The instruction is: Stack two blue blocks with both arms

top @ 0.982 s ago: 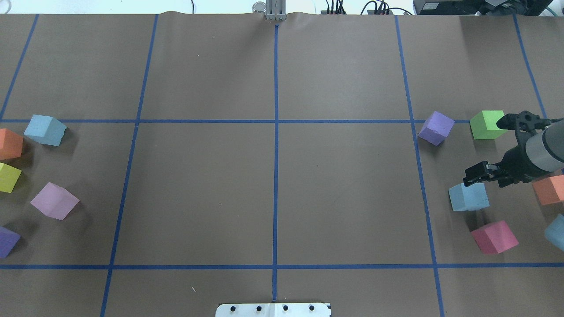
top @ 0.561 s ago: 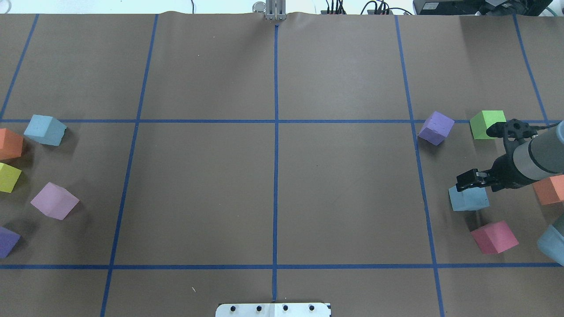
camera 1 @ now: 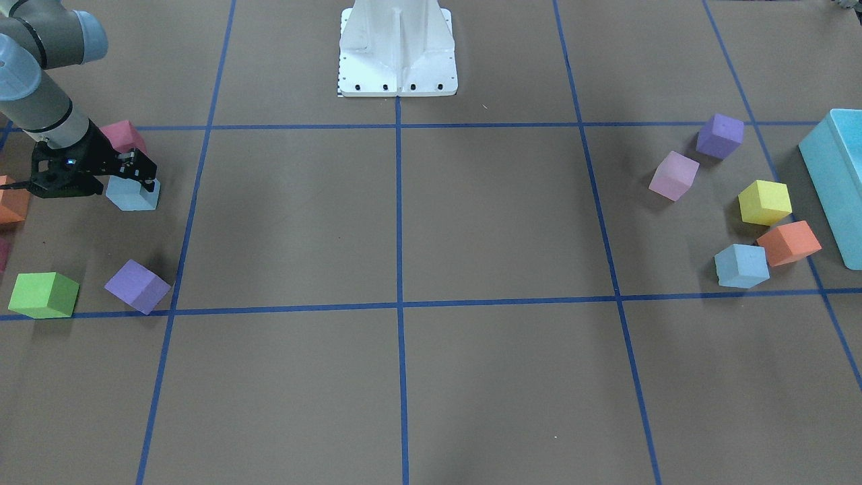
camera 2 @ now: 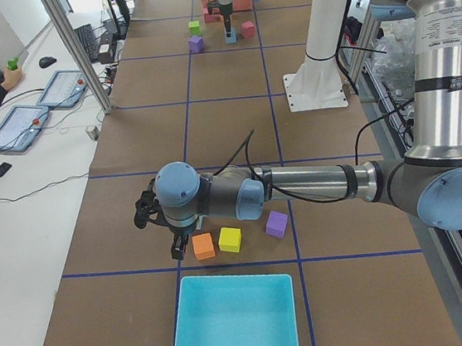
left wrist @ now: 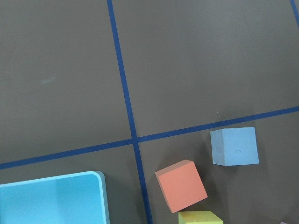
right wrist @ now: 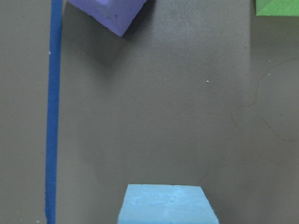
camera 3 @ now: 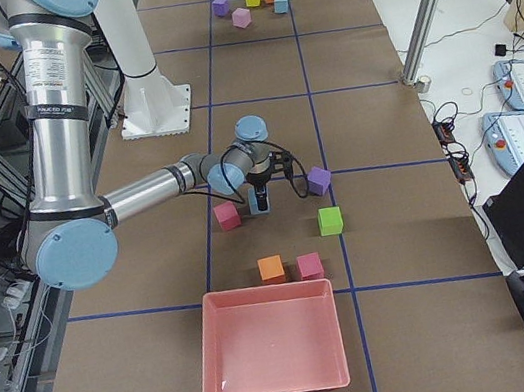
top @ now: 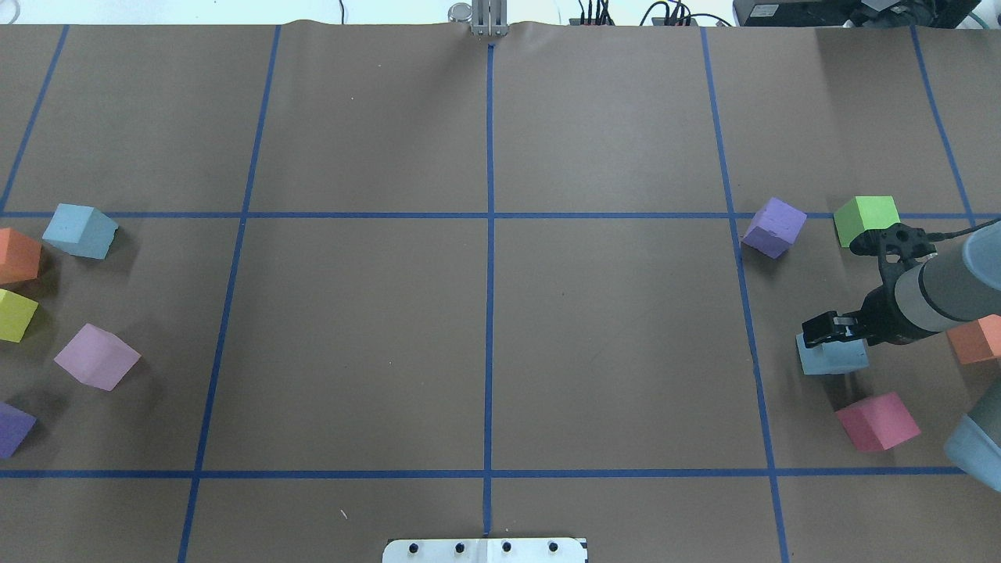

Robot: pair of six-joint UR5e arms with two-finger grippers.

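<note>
One light blue block (top: 835, 358) sits on the table at the right, also in the front view (camera 1: 133, 196) and at the bottom of the right wrist view (right wrist: 167, 204). My right gripper (top: 827, 331) hangs directly over this block, low at its top, and looks open. The other blue block (top: 80, 231) sits at the far left, also in the front view (camera 1: 741, 265) and the left wrist view (left wrist: 234, 146). My left gripper (camera 2: 161, 231) shows only in the left side view, above that left cluster. I cannot tell whether it is open or shut.
Around the right block lie a purple cube (top: 773, 227), a green cube (top: 866, 220), a red-pink cube (top: 877, 421) and an orange cube (top: 976, 340). At the left lie orange (top: 17, 256), yellow (top: 16, 315) and pink (top: 97, 356) cubes. A turquoise bin (camera 1: 838, 182) stands beyond them.
My right gripper has moved toward the right-hand blue block and lower, from beside its far edge to right over its top. The blocks have not moved.
</note>
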